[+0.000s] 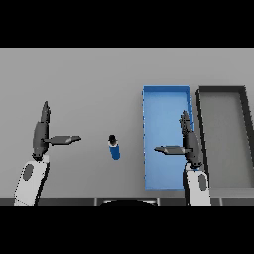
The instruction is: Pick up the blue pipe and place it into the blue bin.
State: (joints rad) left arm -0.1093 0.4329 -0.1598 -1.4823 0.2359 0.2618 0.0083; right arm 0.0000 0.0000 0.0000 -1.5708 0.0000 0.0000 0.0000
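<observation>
- Lying on the grey worktop (89, 79), the blue pipe (114, 148) sits between the two hands, with a dark cap at its far end.
- It rests just left of the blue bin (149, 124), apart from the bin's wall.
- The left hand (42, 134) shows at the left, well apart from the pipe; its fingers are straight, the thumb points toward the pipe, and it holds nothing.
- The right hand (188, 141) hovers over the blue bin's right side, fingers straight and thumb stretched out to the left, also holding nothing.
- A dark grey bin (243, 139) stands just right of the blue bin.
</observation>
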